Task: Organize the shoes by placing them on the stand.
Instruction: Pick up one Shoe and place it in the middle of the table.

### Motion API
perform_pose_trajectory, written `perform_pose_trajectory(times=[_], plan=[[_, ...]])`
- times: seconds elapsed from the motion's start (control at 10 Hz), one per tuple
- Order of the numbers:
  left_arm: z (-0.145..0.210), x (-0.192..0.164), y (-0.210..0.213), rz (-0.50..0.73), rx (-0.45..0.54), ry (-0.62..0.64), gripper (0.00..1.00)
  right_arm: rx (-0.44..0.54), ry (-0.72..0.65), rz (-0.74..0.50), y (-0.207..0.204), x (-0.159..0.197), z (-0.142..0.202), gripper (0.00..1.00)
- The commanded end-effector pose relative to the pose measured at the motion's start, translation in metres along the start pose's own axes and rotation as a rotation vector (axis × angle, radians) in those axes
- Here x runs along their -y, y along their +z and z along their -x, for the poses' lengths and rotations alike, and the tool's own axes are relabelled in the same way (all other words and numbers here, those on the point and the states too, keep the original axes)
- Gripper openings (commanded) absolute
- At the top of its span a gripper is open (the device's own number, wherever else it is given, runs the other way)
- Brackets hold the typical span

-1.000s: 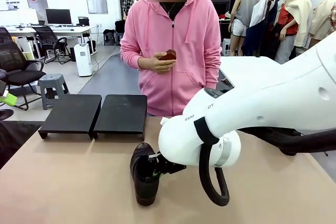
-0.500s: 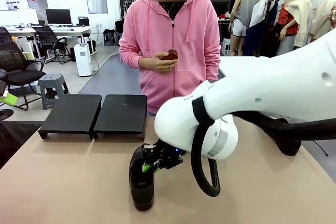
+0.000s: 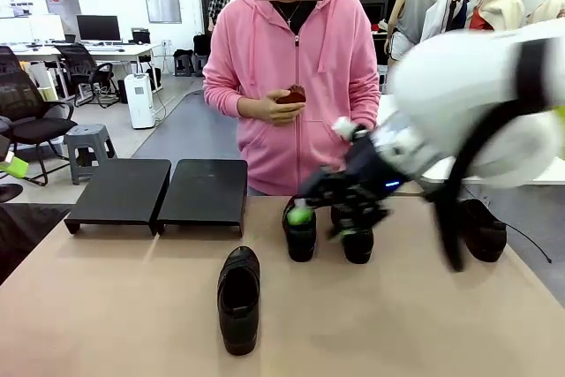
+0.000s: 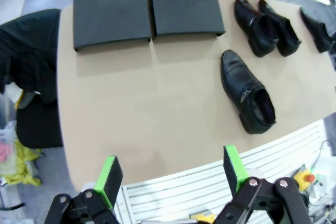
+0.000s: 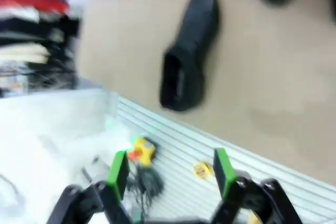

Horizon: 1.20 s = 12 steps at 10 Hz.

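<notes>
The right tool (image 5: pixel 170 174) has its green pads spread with nothing between them. In the front view it is smeared by motion, above a pair of shoes (image 3: pixel 300 245) at mid-tabletop. The left tool (image 4: pixel 171 171) hangs high over the near edge, jaws wide and empty.

A lone shoe (image 3: pixel 239 297) lies nearest the robot, toe pointing away and opening toward the near edge. A fourth shoe (image 3: pixel 481 229) sits well apart at the right. The stand (image 3: pixel 205 192) – two flat black platforms side by side at the far left – has no shoe on it.

These loafers look light but glossy, so pads on the rounded toe would likely slip. The heel collar seems the stiffest, surest hold – one finger inside the opening, one outside against the back or side wall. The upper will probably give a little under pressure.

The tabletop (image 3: pixel 115 306) is plain, matte tan and level. A person (image 3: pixel 282 59) in a pink hoodie stands at its far side, with an open workroom of desks and chairs beyond
</notes>
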State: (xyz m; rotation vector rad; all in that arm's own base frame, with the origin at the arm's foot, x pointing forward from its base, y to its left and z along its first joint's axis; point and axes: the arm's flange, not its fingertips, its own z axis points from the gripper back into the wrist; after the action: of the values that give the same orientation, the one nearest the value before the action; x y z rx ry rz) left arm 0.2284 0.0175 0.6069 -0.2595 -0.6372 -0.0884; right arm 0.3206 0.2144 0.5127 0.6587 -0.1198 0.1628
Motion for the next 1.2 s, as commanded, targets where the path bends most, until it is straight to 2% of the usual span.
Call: perform_pose_trajectory(times=[0.0,0.1,0.2,0.3,0.5,0.6,0.8,0.9,1.1], plan=[[-0.001,-0.001,0.000,0.014,0.010,0.000,1.00,0.017,0.076,0.081,0.094,0.031,0.024,1.00],[-0.001,-0.001,0.000,0.014,0.010,0.000,1.00,0.006,0.095,0.078,0.138,0.050,0.038,1.00],[-0.001,-0.001,0.000,0.014,0.010,0.000,1.00,0.161,0.052,0.100,0.189,0.076,0.047,1.00],[-0.001,-0.001,0.000,0.014,0.010,0.000,1.00,0.255,0.024,0.041,0.230,0.102,0.055,1.00],[-0.001,-0.001,0.000,0.014,0.010,0.000,1.00,0.394,0.020,0.038,0.281,0.156,0.068,1.00],[-0.001,-0.001,0.000,0.014,0.010,0.000,1.00,0.423,-0.021,-0.008,0.295,0.179,0.072,1.00],[-0.001,-0.001,0.000,0.014,0.010,0.000,1.00,0.538,-0.112,0.019,0.302,0.203,0.066,1.00],[-0.001,-0.001,0.000,0.014,0.010,0.000,1.00,0.455,-0.068,0.011,0.310,0.190,0.085,1.00],[-0.001,-0.001,0.000,0.014,0.010,0.000,1.00,0.455,-0.068,0.011,0.310,0.190,0.085,1.00]])
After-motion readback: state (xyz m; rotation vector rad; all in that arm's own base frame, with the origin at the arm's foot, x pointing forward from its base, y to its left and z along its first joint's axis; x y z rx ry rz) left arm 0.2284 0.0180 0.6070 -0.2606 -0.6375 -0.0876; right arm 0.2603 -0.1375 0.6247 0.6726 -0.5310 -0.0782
